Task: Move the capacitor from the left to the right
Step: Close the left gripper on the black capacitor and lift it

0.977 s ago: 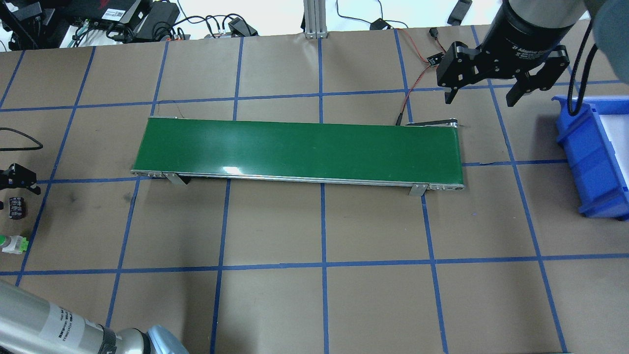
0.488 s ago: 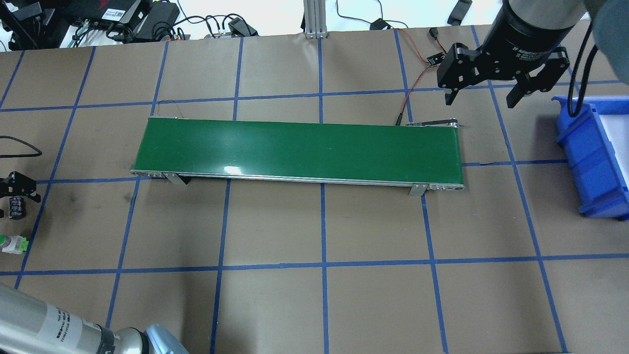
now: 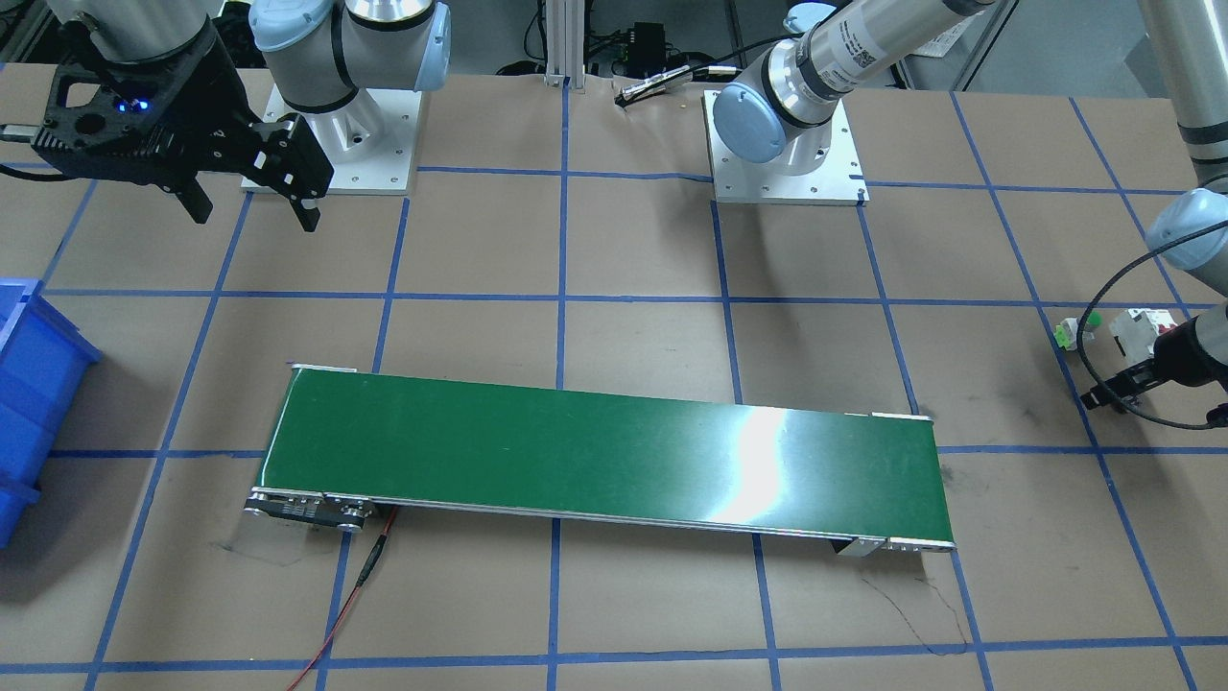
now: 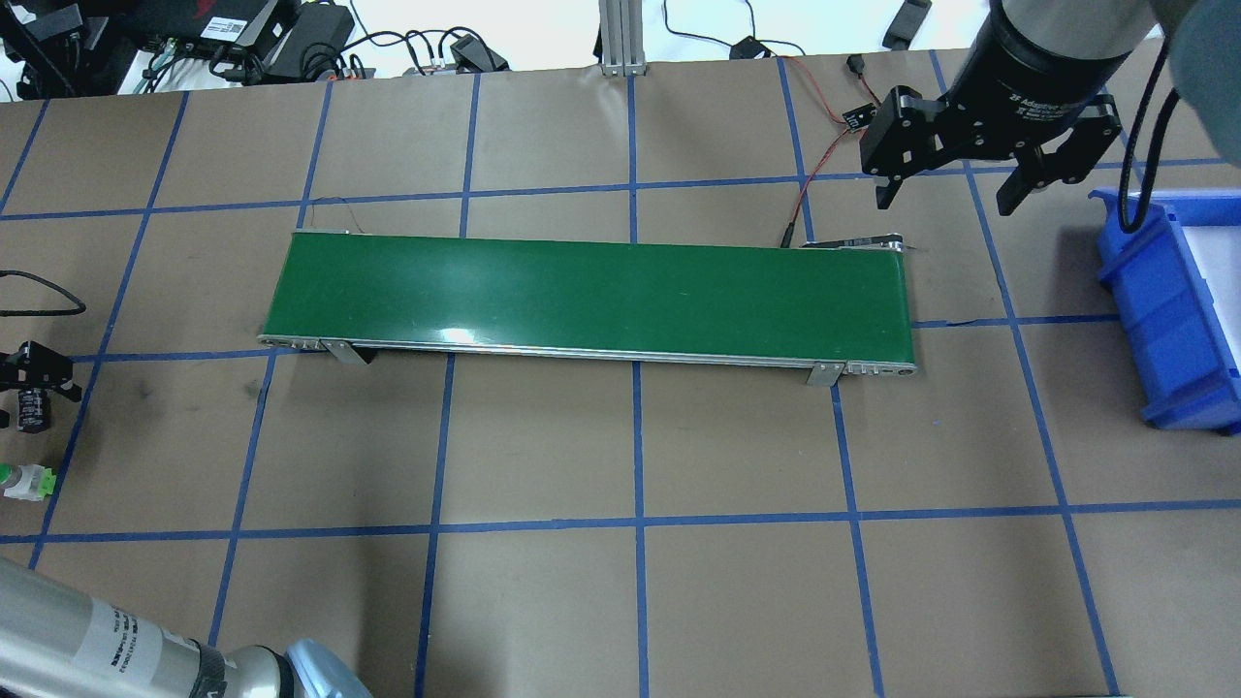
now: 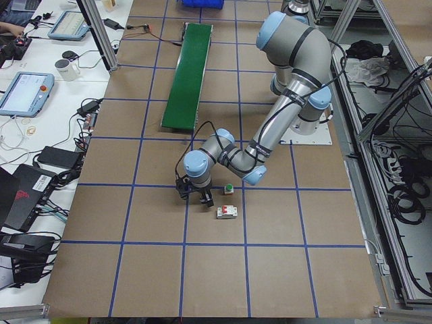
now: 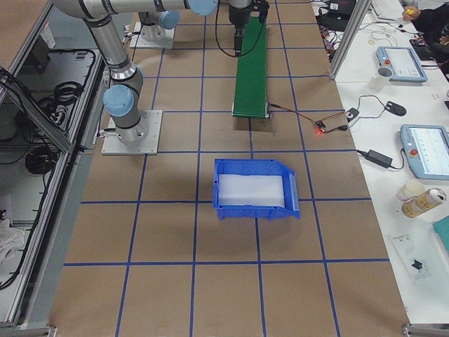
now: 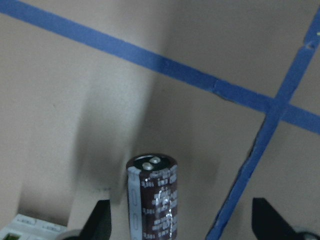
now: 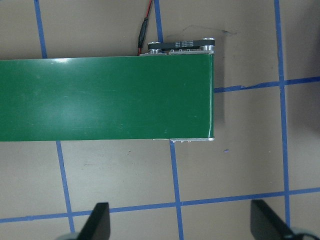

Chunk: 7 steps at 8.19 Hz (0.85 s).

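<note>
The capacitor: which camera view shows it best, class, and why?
The left wrist-mounted view: the capacitor is close up, pale print visible, between the left gripper's open fingers. Overhead exterior shows only a small dark shape at its left edge; the other views do not show it clearly.

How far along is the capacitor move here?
Done: nothing; the capacitor lies on the table at the left. In hand: the open left pincer straddles it, ungrasped. Left: grasp, carry right, likely via the green conveyor, where the open right pincer hovers.

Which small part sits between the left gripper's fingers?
The dark capacitor, between the fingers of the open left gripper. The green push button and white circuit breaker lie outside them.
</note>
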Motion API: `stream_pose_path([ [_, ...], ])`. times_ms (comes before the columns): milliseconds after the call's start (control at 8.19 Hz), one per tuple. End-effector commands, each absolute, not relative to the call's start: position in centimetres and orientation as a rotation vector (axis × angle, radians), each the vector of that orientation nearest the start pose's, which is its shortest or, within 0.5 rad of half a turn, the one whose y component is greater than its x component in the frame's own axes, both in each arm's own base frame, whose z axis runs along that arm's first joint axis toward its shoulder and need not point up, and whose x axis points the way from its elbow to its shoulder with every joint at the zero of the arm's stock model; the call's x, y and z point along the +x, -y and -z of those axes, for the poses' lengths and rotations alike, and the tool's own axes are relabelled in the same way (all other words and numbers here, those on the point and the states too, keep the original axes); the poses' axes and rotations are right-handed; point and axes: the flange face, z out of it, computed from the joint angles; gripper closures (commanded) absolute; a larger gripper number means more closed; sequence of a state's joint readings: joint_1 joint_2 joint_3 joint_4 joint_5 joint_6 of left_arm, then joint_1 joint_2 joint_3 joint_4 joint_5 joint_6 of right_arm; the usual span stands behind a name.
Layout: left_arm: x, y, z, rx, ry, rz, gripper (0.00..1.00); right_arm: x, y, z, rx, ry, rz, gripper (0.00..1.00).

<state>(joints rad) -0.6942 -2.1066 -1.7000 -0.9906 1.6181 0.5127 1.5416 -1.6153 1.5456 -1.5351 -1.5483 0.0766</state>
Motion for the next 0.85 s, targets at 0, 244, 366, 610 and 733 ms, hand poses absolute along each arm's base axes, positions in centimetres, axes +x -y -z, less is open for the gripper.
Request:
stream_pose_path([
  [0, 39.4, 49.6, -18.07, -0.517, -3.107, -0.132, 0.0, 12.17, 47.9, -51.78, 0.164, -3.113, 0.049, 0.0],
  [244, 39.41, 49.59, -17.59, -0.508, -3.113, -0.144, 0.25, 12.17, 47.84, -51.85, 0.164, -3.113, 0.052, 0.0],
  [366, 39.46, 49.63, -17.46, -0.508, -3.114, -0.146, 0.26, 12.17, 47.91, -51.8, 0.164, -3.113, 0.052, 0.0],
  [610, 39.5, 49.66, -17.52, -0.494, -3.116, -0.144, 0.46, 12.17, 47.9, -51.78, 0.164, -3.113, 0.049, 0.0],
  [733, 39.53, 49.69, -17.86, -0.458, -3.119, -0.137, 0.73, 12.17, 47.9, -51.78, 0.164, -3.113, 0.049, 0.0],
])
